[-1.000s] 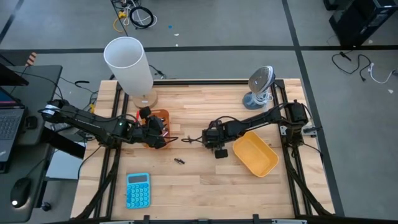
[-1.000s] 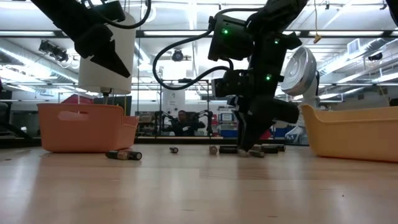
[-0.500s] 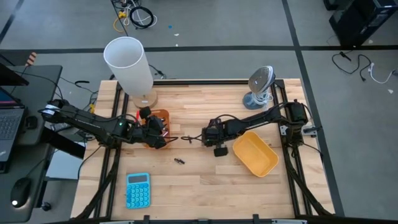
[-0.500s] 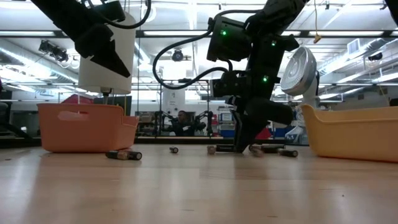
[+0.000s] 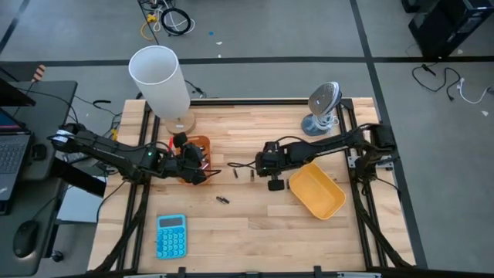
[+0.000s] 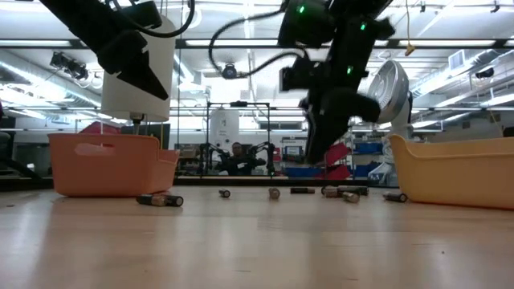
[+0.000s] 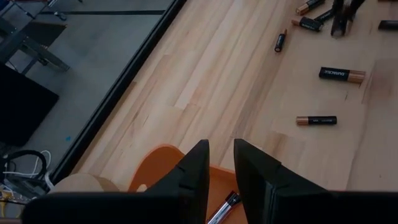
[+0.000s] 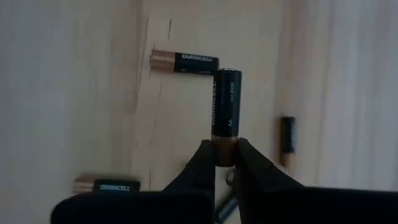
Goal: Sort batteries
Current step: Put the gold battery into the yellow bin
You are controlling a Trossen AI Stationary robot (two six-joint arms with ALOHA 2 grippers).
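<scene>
Near the middle of the bench, my right gripper [image 8: 225,163] hung above the wood with its fingers pinched on the copper end of one black-and-copper AA battery [image 8: 226,109], the cell standing out past the fingertips. In the high view that gripper [image 5: 259,163] sat just beside the yellow tray [image 5: 316,191], which lay toward the right edge.

Below the held cell, my right wrist view showed three more loose batteries [image 8: 184,61] lying flat on the boards, plus part of another half hidden by my fingers. The low view showed a scatter of about seven cells [image 6: 161,200] on the bench between the two trays; some were too small to count surely. From above I could pick out only three [image 5: 222,200] around the middle.

Over the orange tray [image 5: 197,149], near the left edge, my left gripper [image 7: 219,168] hovered with its fingers a narrow gap apart and nothing between them. One battery [image 7: 222,208] lay inside that tray [image 7: 155,168] under the fingers. Beyond it, the left wrist view showed several loose cells on the wood, all well apart from the tray.

One white cylinder [image 5: 160,81] stood by the far left corner, one fan [image 5: 322,108] by the far right corner, and one blue calculator [image 5: 170,235] lay at the near edge.
</scene>
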